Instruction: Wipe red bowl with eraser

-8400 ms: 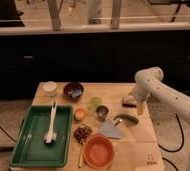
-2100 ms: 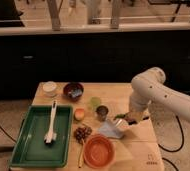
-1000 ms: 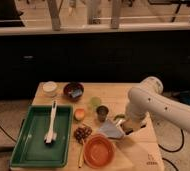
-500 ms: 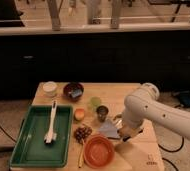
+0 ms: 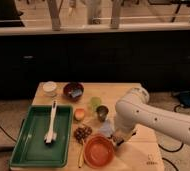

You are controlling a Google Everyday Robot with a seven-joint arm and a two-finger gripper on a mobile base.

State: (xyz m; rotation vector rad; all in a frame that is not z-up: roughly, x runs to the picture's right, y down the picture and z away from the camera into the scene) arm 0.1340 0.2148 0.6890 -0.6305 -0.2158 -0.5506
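The red bowl [image 5: 99,151], wide, shallow and orange-red, sits near the table's front edge, right of the green tray. My gripper [image 5: 120,139] hangs at the end of the white arm [image 5: 148,116], just above and to the right of the bowl's rim, over the table. A small dark shape shows at the gripper's tip; I cannot tell whether it is the eraser. No eraser shows anywhere else on the table.
A green tray [image 5: 25,150] at the left holds a white brush [image 5: 51,127]. Behind the bowl are grapes [image 5: 82,132], a grey-blue cloth [image 5: 107,129], an orange-red apple [image 5: 79,114], a metal cup [image 5: 102,111], a green cup [image 5: 95,102], a maroon bowl [image 5: 73,90] and a white cup [image 5: 49,88].
The arm has swung from the table's right side, where the eraser lay, forward and left. The gripper has risen and come close to the red bowl's right rim.
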